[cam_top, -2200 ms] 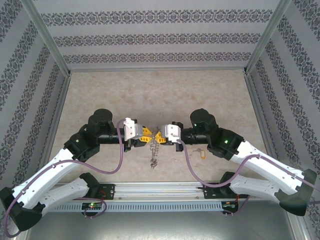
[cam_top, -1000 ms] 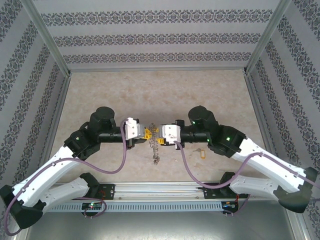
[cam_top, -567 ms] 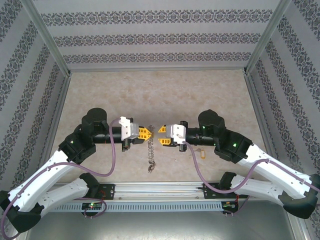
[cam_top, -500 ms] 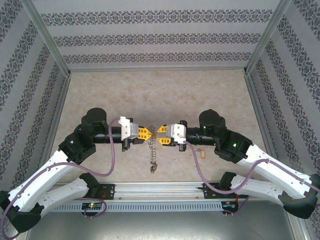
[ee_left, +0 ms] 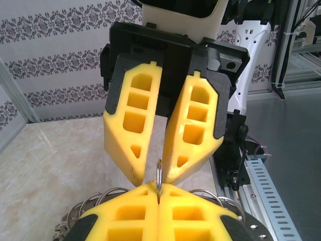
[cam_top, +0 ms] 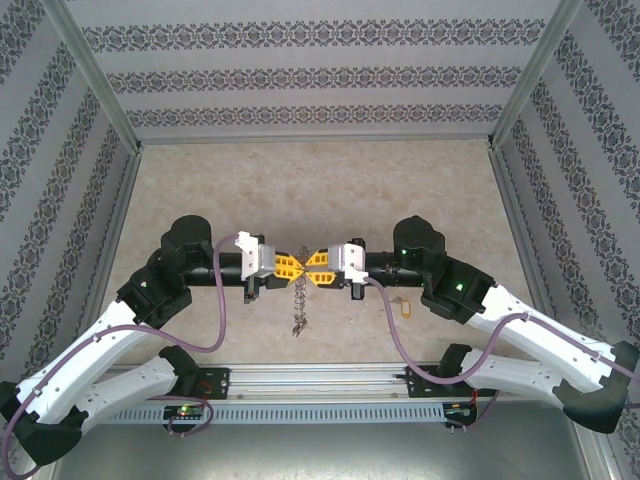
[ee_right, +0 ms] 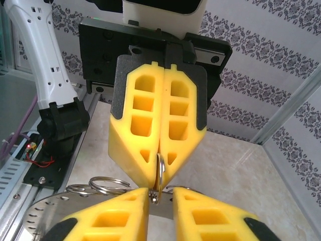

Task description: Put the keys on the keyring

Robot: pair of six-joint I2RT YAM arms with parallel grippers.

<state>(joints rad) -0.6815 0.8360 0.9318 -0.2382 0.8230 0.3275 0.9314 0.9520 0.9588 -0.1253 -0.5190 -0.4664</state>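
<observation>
The keyring (ee_left: 158, 173) is a thin grey metal ring, seen edge-on, and my left gripper (ee_left: 158, 187) is shut on it. A string of small metal pieces (cam_top: 297, 315) dangles below it. My right gripper (ee_right: 160, 193) faces the left one tip to tip. Its jaws stand a narrow gap apart on either side of the keyring (ee_right: 158, 175). In the top view the two meet above the table, left gripper (cam_top: 291, 267) and right gripper (cam_top: 318, 270). One small yellow-headed key (cam_top: 402, 305) lies on the table under the right forearm.
Loose metal loops (ee_right: 98, 186) hang beside the fingers. The marble-patterned table (cam_top: 320, 190) stretches free behind the grippers. Patterned walls (cam_top: 320, 75) close three sides. The metal rail (cam_top: 320, 385) with the arm bases runs along the near edge.
The right gripper is still at the left gripper's tips, and its jaws have opened a little around the ring. The left gripper has closed on the ring and barely moved.
</observation>
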